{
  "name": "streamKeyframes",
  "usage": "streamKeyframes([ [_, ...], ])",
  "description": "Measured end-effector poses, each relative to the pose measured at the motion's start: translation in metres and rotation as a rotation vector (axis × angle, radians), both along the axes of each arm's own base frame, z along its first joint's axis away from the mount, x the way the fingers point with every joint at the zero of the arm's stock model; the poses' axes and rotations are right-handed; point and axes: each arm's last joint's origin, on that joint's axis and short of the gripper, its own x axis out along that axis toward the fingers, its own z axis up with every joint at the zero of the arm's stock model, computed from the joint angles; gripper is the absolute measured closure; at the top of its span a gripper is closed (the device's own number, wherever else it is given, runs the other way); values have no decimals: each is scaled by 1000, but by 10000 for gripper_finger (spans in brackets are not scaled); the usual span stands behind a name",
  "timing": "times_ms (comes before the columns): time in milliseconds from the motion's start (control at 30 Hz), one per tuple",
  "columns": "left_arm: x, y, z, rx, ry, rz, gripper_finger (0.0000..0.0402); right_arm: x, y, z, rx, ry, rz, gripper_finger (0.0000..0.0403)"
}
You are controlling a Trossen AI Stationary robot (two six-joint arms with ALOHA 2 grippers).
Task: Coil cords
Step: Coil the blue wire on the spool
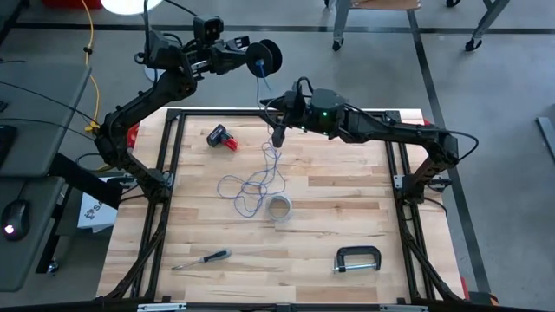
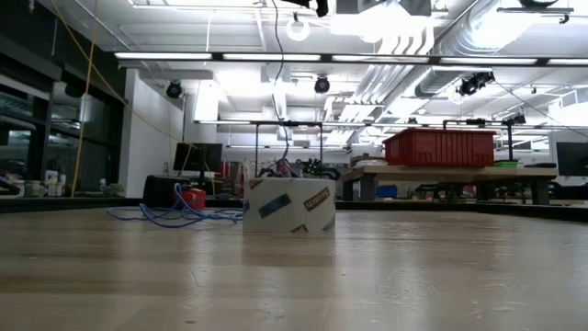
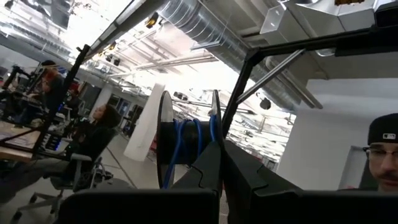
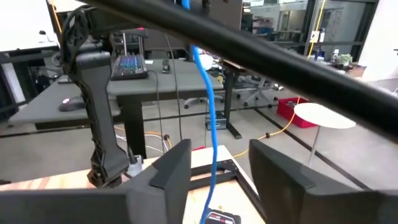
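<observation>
a: nearest the low camera, bare wooden surface (image 2: 294,276); first object on it is a roll of tape (image 2: 289,204) lying flat, printed labels facing the lens.

b: noted. cords?

a: blue cord (image 1: 253,185) lies in loose tangled loops mid-surface, just left of the tape roll as seen from above; a paler strand seems mixed into the heap, but it is too thin to separate. one blue strand rises from the heap toward the right pincer.

b: right pincer (image 1: 278,135) position and state?

a: near the far edge of the surface, above the heap. wrist view shows its two dark fingers (image 4: 171,165) standing apart, the blue strand hanging in the gap between them. contact with either finger cannot be told.

b: left pincer (image 1: 251,54)?

a: raised beyond the far edge of the surface, off to the left of the right pincer. fingers together, clamped on a black spool (image 1: 267,57). its wrist view shows blue turns wound on the spool's core, and a strand drops from the spool.

b: other items on the surface?

a: red and black object (image 1: 223,138) near the far left, screwdriver (image 1: 201,258) near the front left, black c-clamp (image 1: 357,258) near the front right. all well apart from the cord heap.

b: background?

a: people seated in the room behind, seen in the left wrist view.
</observation>
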Motion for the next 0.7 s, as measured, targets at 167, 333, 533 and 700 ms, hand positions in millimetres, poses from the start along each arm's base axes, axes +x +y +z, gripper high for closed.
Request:
streamKeyframes([
  [167, 0, 1, 0, 14, -11, 16, 401, 3, -1, -4, -10, 15, -7, 348],
  [333, -6, 8, 0, 31, -17, 52, 401, 2, 6, -2, 26, 4, -8, 397],
  [533, -30, 22, 6, 58, -9, 132, 401, -12, 20, 8, 43, 42, 24, 401],
  [700, -53, 35, 7, 50, 84, 181, 401, -28, 31, 18, 62, 78, 39, 402],
])
